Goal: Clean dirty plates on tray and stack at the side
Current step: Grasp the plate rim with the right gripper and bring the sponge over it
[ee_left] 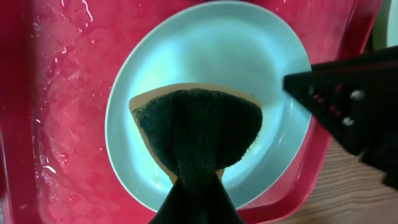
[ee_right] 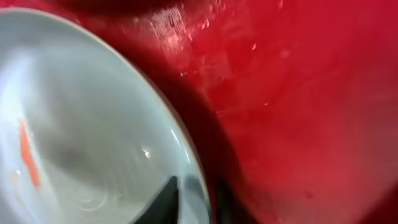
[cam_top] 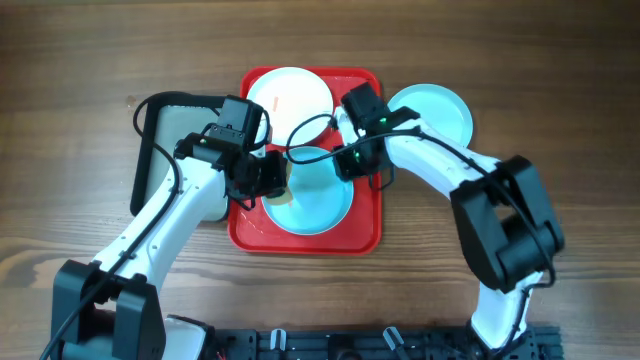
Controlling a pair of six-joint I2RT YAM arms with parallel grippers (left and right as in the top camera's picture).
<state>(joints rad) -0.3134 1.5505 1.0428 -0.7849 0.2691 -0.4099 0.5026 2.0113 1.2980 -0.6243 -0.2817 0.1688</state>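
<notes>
Plates come to three from where I stand: one white round smooth plate and two light blue ones of the same size. The white plate lies at the far end of the large bright red rectangular plastic tray, with an orange-red streak on its left part. The nearer light blue plate lies on the same tray just in front of it, and its bowl looks glossy, with an orange-red smear on it. The other light blue plate sits alone on the wooden table, just off the tray's right rim. The tray floor has a wet shine, with beads of water along its left side.

There is one sponge, a dark green scouring pad with a tan backing. It is clenched in the left end effector and held over the left part of the nearer light blue plate.

The right end effector is at that plate's far right rim. In its wrist view a pale plate rim runs between its two dark fingers, and an orange-red smear lies further in on that plate. I cannot tell whether the fingers pinch the rim or only straddle it.

One smaller grey tray with a black rim lies left of the red one, partly under the left arm.
</notes>
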